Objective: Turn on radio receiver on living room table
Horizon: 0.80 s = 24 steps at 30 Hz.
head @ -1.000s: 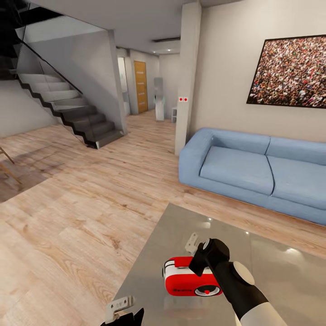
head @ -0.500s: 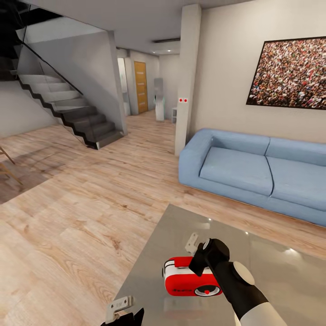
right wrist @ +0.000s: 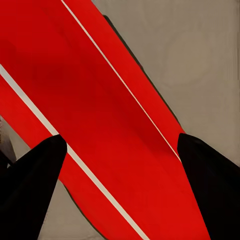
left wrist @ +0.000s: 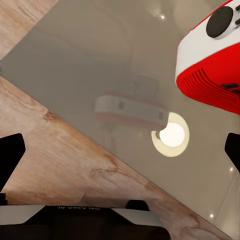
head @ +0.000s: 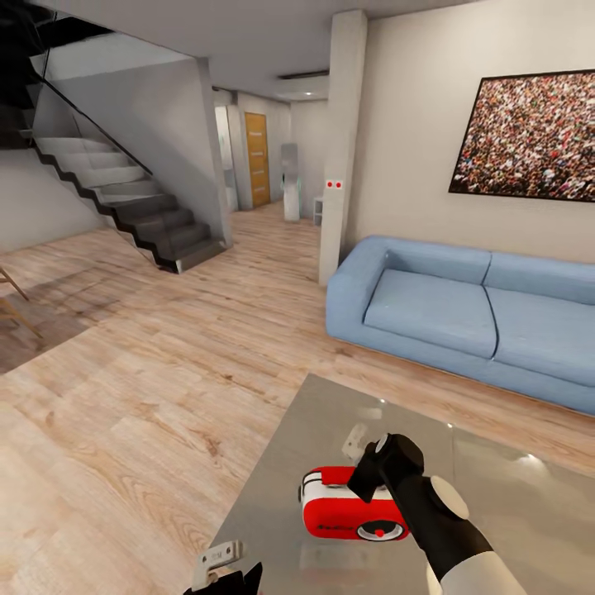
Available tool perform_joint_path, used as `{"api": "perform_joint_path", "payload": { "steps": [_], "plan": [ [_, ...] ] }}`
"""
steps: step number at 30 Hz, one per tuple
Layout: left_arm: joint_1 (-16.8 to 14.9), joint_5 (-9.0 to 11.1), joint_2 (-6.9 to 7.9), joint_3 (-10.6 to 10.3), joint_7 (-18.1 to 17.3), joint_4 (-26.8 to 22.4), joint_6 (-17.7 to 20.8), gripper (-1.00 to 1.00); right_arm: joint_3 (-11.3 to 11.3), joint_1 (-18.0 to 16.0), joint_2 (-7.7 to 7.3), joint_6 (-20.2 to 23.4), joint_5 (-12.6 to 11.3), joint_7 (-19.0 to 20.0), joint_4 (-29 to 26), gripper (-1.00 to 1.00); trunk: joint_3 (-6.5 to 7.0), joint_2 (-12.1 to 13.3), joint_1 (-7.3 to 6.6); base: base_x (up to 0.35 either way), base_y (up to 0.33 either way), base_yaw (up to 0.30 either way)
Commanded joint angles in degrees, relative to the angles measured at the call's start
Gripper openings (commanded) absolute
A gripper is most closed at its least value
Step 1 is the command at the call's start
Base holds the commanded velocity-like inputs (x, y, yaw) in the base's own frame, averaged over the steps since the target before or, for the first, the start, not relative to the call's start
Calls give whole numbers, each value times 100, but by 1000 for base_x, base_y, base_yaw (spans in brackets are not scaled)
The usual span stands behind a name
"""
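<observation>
The red radio receiver point(head: 335, 516) with white side trim and a round dial is held just above the glossy grey-beige table point(head: 496, 496), near its left front part. My right gripper point(head: 368, 467) hangs right over the radio's top; in the right wrist view its black fingertips point(right wrist: 30, 175) stand apart on either side of the red top point(right wrist: 100, 100), closed on it. My left gripper point(head: 223, 566) is low at the table's left edge, open and holding nothing. Its wrist view looks across the table point(left wrist: 90, 65) to the radio's side point(left wrist: 210, 65).
A long light-blue sofa point(head: 471, 306) stands beyond the table under a framed crowd picture point(head: 529, 136). A white pillar point(head: 339, 140) rises beside the sofa's left end. Light wood floor point(head: 149, 372) spreads to the left toward a dark staircase point(head: 124, 198).
My right gripper has shifted slightly to the right with the radio. My left gripper stays where it was.
</observation>
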Motion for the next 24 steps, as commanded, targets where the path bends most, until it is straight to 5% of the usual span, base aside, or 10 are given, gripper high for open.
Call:
{"api": "perform_joint_path", "payload": {
  "steps": [1,5,8,15,20,24],
  "plan": [
    [0,1,8,-2,0,0,2,100,-12,0,1,6,-18,5,1,-100,1,1,-1,0,0,0],
    [0,-4,13,-89,0,0,4,100,-36,0,1,6,-25,16,-5,-100,1,1,-1,0,0,0],
    [0,-23,26,-276,0,0,-1,100,-331,0,1,3,-53,31,-5,-100,1,1,-1,0,0,0],
    [0,-293,32,-535,0,0,-4,100,-534,0,1,-3,-63,35,-7,-100,1,1,-1,0,0,0],
    [0,-322,43,-401,7,0,-14,100,-696,0,1,4,-63,34,-13,-100,1,1,-1,0,0,0],
    [0,-323,36,-56,9,0,-73,100,-1026,0,1,6,-63,34,-15,-100,1,1,-1,0,0,0]
  ]
}}
